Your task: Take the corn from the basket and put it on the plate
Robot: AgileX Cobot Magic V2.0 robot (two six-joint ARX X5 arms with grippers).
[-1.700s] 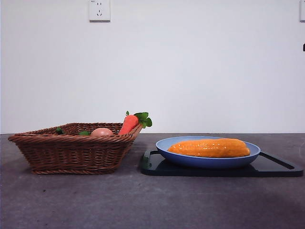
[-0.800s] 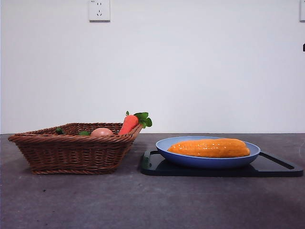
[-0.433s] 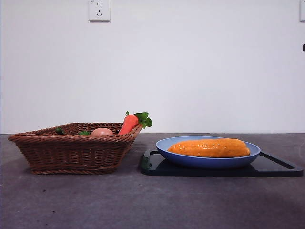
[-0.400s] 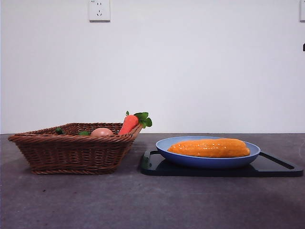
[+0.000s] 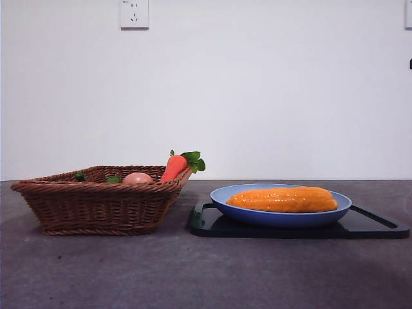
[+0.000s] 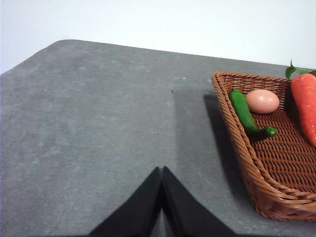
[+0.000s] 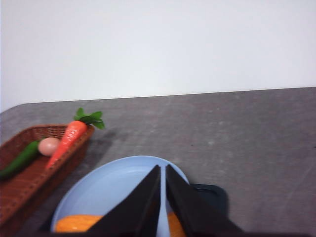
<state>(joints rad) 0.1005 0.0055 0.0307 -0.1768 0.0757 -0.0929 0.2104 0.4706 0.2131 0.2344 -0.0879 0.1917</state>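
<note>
1. Plain white wall behind, with a socket [image 5: 134,13] high up, and a grey speckled surface [image 5: 193,270] carrying everything.
2. Right hand [image 7: 162,197]: its two black jaws lie together, holding nothing, poised above the blue plate [image 7: 106,185]. Only small orange patches of the corn [image 7: 74,223] show beside them in its wrist view, so I would not swear how high it hangs over the cob.
3. Left hand [image 6: 161,197]: jaws pressed together as well, empty, over bare surface beside the basket [image 6: 247,163], apart from its rim.
4. Out from the hands, the corn [image 5: 282,199] lies lengthwise across the plate [image 5: 280,217], which sits on a flat black tray [image 5: 373,226]. By how things lie, the placing looks done.
5. Handling, as a judgement: the cob looks like a light, stiff plastic or foam model with a slightly glossy, bumpy skin. The kernel rows should give the jaws some bite, yet the round section could roll or squirt out if pinched near a tapered end. Best hold would be across the thick middle, jaws square to its length, with modest force.
6. Left in the basket [image 5: 96,203] are a carrot [image 5: 174,167], an egg-like ball [image 6: 262,100] and a green pepper [image 6: 247,116].
</note>
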